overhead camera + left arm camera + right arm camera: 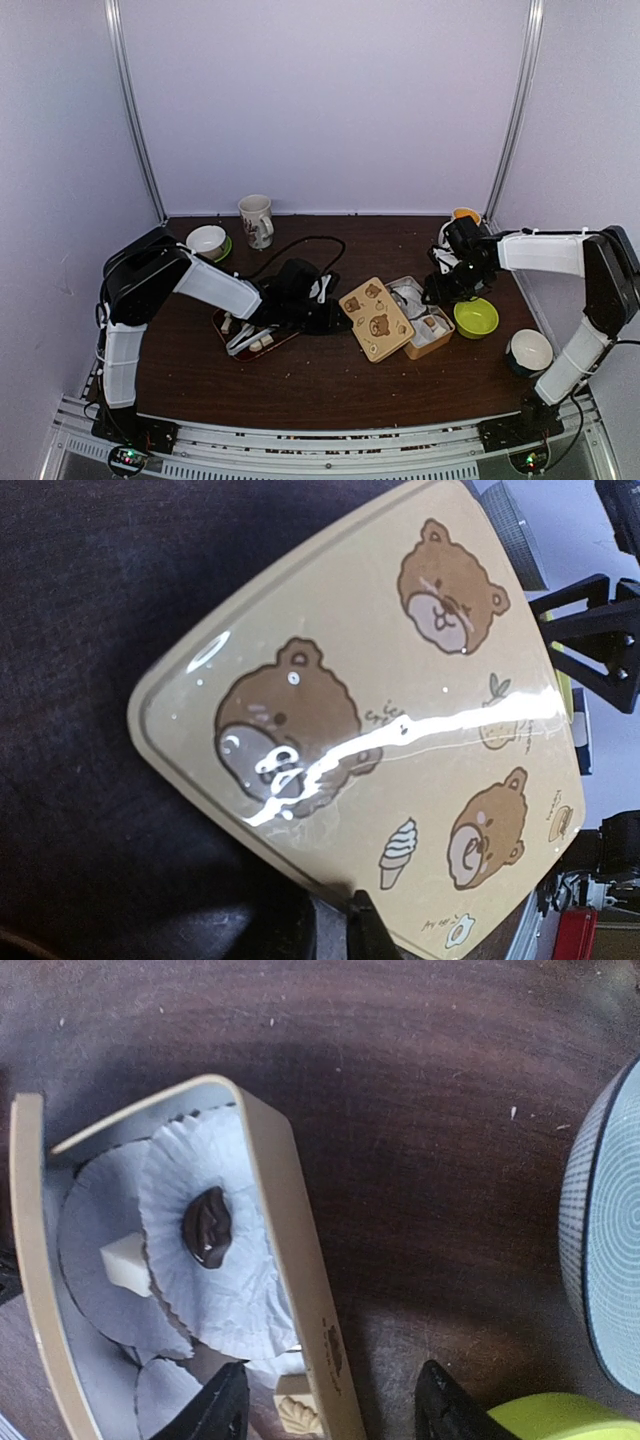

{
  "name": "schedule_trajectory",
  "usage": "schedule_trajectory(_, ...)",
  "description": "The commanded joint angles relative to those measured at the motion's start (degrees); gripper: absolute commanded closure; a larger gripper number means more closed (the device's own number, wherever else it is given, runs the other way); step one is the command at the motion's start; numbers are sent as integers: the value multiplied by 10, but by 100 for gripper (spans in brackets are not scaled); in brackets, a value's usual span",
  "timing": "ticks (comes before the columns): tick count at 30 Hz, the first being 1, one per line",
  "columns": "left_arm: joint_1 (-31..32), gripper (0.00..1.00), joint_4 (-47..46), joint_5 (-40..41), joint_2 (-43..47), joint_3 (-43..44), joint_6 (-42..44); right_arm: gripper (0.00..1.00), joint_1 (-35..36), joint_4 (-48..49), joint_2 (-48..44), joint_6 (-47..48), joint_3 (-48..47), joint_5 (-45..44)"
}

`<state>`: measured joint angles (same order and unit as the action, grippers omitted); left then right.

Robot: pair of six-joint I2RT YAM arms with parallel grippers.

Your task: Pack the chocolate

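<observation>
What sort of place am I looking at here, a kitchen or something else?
Likely a robot test booth, not a kitchen: plain white walls close in one dark wooden table, and two white-and-black arms are mounted at its near edge.

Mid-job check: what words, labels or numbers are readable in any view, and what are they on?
No text reads clearly in any view.
Lid: small scribbled captions beside the bear drawings, too small and blurred to read.
Box: a small dark print on the outer wall, too blurred to read.
Mug: its markings are too small to read.
</observation>
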<state>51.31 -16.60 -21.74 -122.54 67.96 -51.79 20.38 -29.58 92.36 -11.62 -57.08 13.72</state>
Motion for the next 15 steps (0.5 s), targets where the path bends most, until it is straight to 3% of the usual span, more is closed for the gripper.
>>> schedule_trajectory(1, 3, 85, -24, -18, -3, -14, -2, 50, 4, 33, 15, -20, 22, -2)
schedule_trajectory(7, 3, 85, -34, -20, -1, -21, -4, 59, 39, 105, -1, -76, 63, 68)
schedule_trajectory(15, 3, 85, -56, -20, 12, -39, -5, 60, 90, 144, -7, -122, 78, 89)
